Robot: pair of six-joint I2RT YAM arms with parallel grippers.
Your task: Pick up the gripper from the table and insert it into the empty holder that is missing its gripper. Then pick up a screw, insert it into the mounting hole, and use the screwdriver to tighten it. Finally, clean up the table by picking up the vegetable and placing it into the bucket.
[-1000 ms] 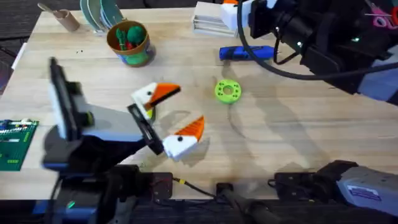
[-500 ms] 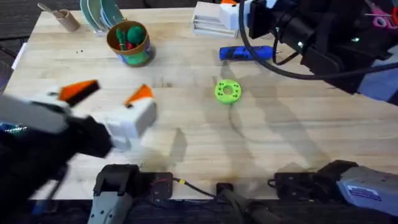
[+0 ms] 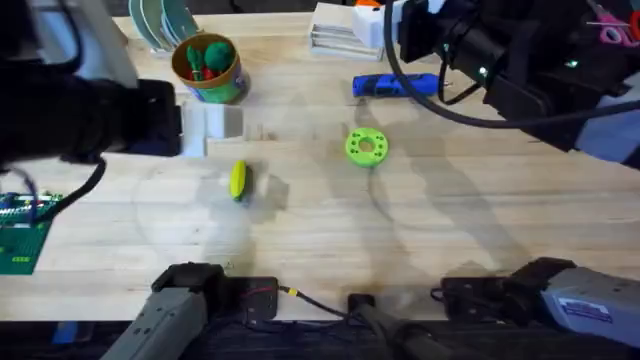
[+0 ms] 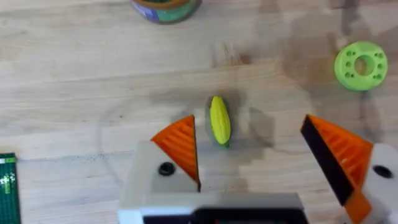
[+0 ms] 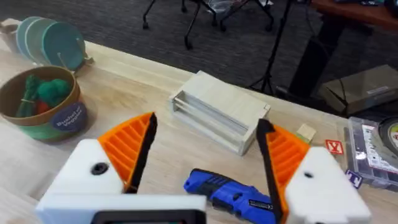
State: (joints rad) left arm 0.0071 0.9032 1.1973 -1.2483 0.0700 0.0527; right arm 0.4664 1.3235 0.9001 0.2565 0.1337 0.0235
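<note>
A small yellow corn-shaped vegetable with a green end [image 3: 238, 181] is lying on the pale wooden table [image 3: 450, 220], left of centre and well apart from everything else. The left gripper [image 4: 264, 152] is hanging over it from the far left, its white fingers with orange ribbed pads [image 4: 180, 146] spread wide — the corn is showing in the gap between them in the left wrist view, nearer the one pad, with nothing clamped.

To the right of the corn, the lime-green round plastic disc with a ring of small holes [image 3: 365, 146] is sitting flat on the wood. Farther back, the blue pen-shaped electric screwdriver [image 3: 396, 85] is lying on its side, just beneath the right gripper [image 5: 205, 152], whose orange-padded fingers are also standing apart and empty. Just beyond the screwdriver, a pale wooden block with a slot along its side [image 5: 217, 112] is resting near the table's far edge.

At the far left, the small round bucket with an orange rim and printed side [image 3: 207, 66] is standing upright, holding green and red toy vegetables [image 3: 206, 55]. A stack of pale teal plates [image 5: 50, 42] is leaning behind it — and a green circuit board [image 3: 22, 232] is lying at the table's left edge.
</note>
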